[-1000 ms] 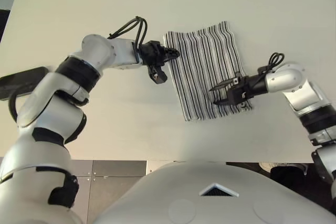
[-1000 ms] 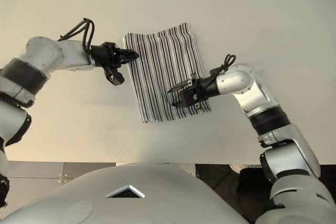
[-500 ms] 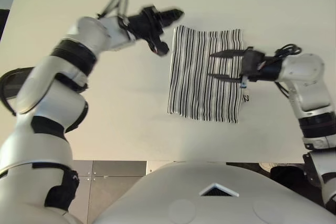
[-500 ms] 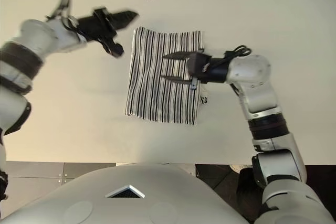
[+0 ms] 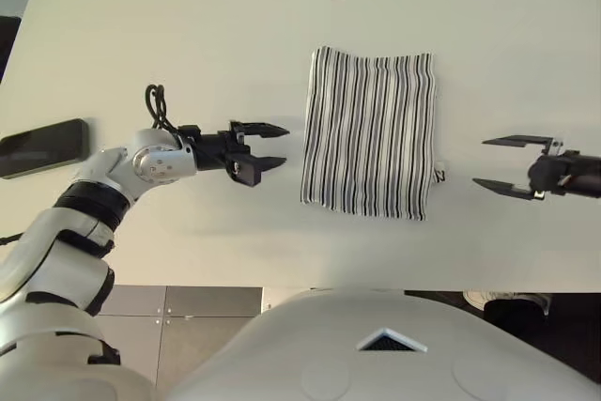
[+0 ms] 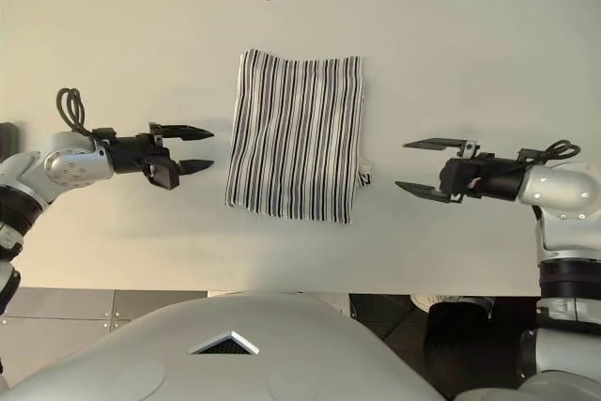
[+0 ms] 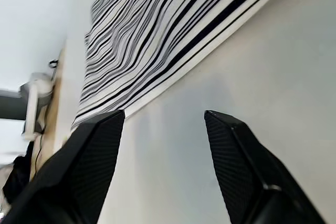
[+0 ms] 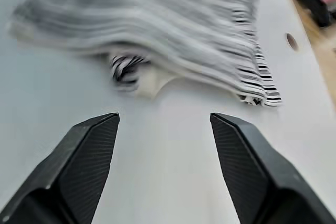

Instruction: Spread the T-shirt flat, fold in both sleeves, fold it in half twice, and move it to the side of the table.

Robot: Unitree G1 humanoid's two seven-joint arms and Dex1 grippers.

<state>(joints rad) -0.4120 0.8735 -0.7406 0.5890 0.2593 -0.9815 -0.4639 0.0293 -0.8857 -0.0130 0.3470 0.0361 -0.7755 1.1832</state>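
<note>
Folded striped T-shirt (image 5: 369,133) sits mid-worktop (image 5: 188,35), left gripper (image 5: 280,145) and right gripper (image 5: 484,161) flanking it, jaws apart and empty, poised, I'd say, to slide it aside.

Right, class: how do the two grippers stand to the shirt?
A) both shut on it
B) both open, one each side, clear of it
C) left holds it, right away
B: the left gripper and right gripper are open, one each side of the shirt, not touching it.
</note>
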